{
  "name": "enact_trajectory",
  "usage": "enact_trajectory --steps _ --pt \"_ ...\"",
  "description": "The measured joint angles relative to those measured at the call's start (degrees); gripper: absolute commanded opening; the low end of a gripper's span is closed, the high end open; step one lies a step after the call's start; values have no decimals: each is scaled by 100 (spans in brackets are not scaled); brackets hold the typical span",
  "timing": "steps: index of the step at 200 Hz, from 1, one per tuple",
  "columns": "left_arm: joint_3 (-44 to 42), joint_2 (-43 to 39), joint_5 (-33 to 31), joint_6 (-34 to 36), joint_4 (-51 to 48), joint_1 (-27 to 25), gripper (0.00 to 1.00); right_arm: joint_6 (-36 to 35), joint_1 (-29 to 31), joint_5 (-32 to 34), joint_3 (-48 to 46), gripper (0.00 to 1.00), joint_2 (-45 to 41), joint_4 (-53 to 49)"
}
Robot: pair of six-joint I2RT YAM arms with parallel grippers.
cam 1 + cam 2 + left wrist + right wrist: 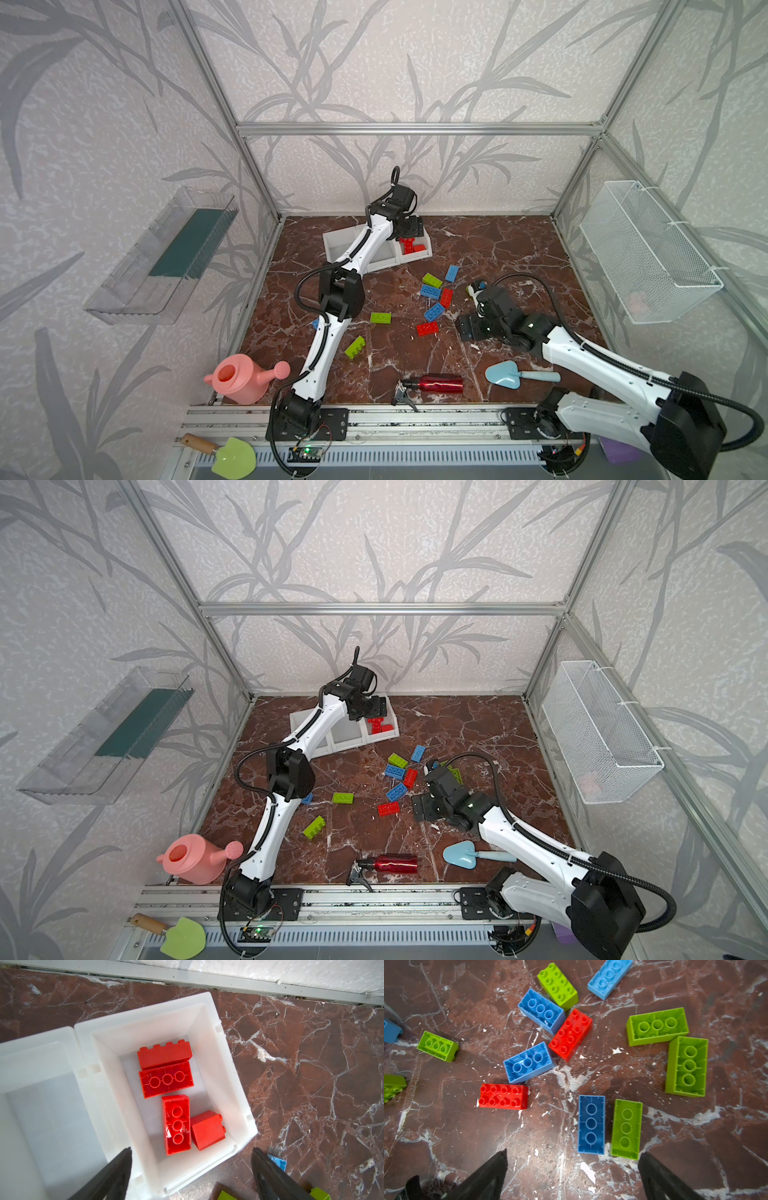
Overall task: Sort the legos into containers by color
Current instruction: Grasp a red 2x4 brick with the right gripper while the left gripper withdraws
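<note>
Red drop looks finished; next pick pending.

My left gripper hangs over the end container, jaws wide and empty; four red legos lie beneath it on smooth, milky plastic. My right gripper, equally wide and empty, hovers over loose bricks: a blue brick, hollow tubed underside up, sits just ahead, beside a lime brick. I'd take the blue next; it looks hard and glossy, so I'd close across its narrow sides.
</note>
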Motion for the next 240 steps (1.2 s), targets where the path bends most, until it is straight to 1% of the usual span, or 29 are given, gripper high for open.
enact_trajectory --steps 11,25,47,64,86,97,121,141,168,200,220,240 --pt "-146 -184 2 -2 -15 0 90 70 205 59 98 100 133 0" --pt "-664 -702 2 -13 20 0 90 170 450 138 243 100 337 4" --pt "-1888 -1897 0 -68 291 0 90 317 776 212 483 100 686 0" --pt "-2898 -2944 -20 -122 678 0 90 420 979 254 678 99 973 -11" --pt "-4249 -4343 -179 -269 1147 0 90 599 1215 269 964 99 1405 -44" --pt "-4870 -4918 -297 -352 1327 0 90 675 1305 271 1102 99 1617 -44" --pt "-6011 -5910 -557 -481 1502 0 90 861 1449 282 1373 99 2087 -46" --pt "-6806 -6520 -726 -542 1545 0 90 992 1491 291 1543 99 2441 -42" --pt "-7659 -7333 -866 -577 1545 2 91 1084 1499 328 1773 99 2900 -61" --pt "-8260 -8214 -1027 -573 1510 2 91 1134 1499 393 2212 100 3458 -186" --pt "-8596 -8588 -1128 -568 1497 2 91 1134 1499 463 2330 99 3674 -264" --pt "-8891 -8752 -1200 -562 1438 2 91 1132 1499 542 2413 97 3847 -402"
